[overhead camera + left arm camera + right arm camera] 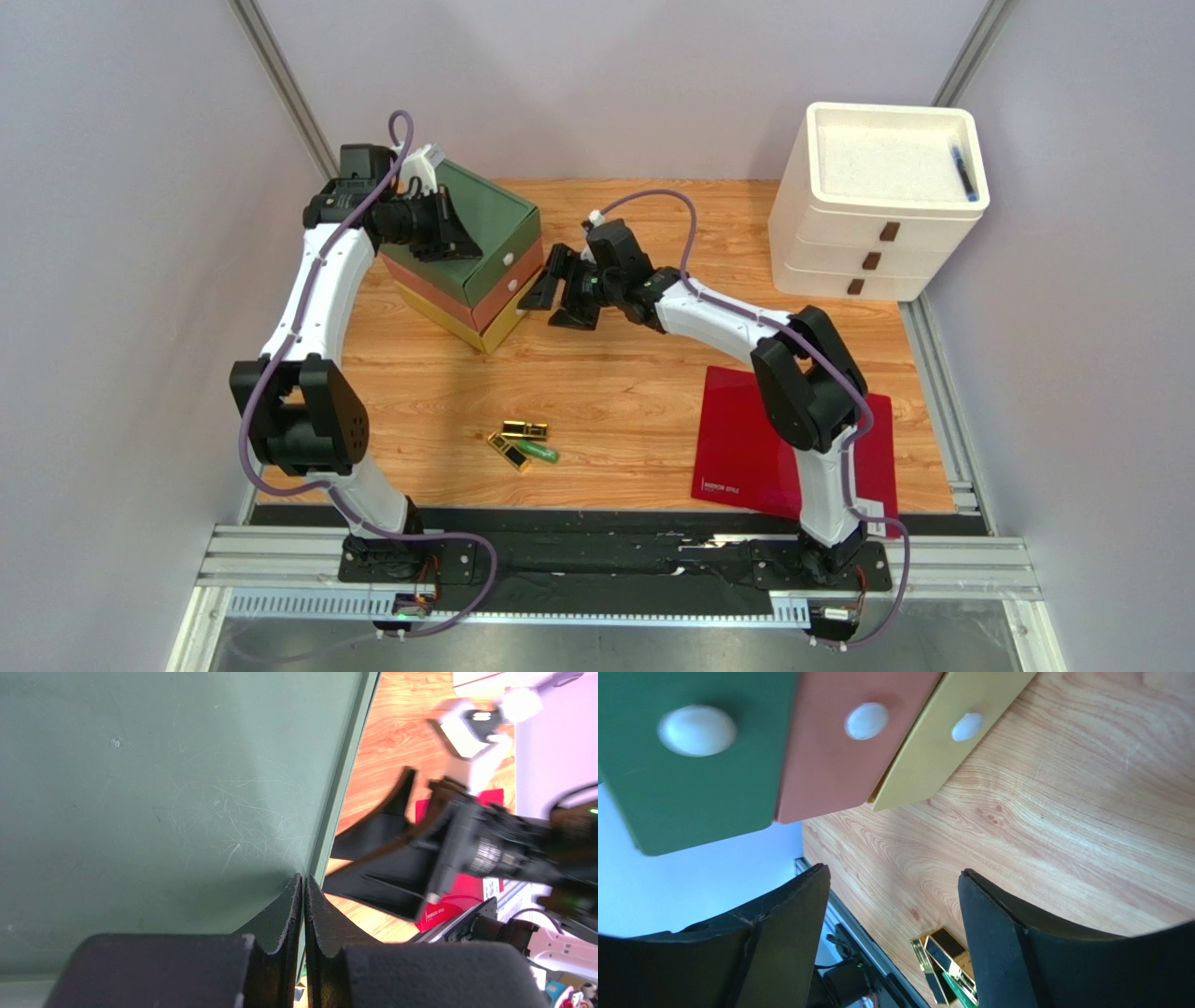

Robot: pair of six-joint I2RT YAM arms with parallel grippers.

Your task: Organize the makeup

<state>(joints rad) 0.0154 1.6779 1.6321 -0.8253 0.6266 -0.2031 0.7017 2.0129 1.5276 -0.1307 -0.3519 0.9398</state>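
Note:
The makeup in view is a small cluster of gold lipstick tubes [516,437] and a green tube [539,452] lying on the wood near the front edge. In the right wrist view the gold tubes [943,950] show between the fingers, far below. My right gripper [550,298] [892,885] hangs open and empty in front of a stacked drawer box [463,252]. That box has a green [696,777], a salmon [836,763] and a yellow [934,749] drawer, all with white knobs. My left gripper [456,235] [303,890] is shut and empty on the box's green top [154,805], near its edge.
A white three-drawer unit [877,196] stands at the back right with a blue pen-like item on top. A flat red sheet [765,434] lies at the front right under the right arm. Grey walls close in both sides.

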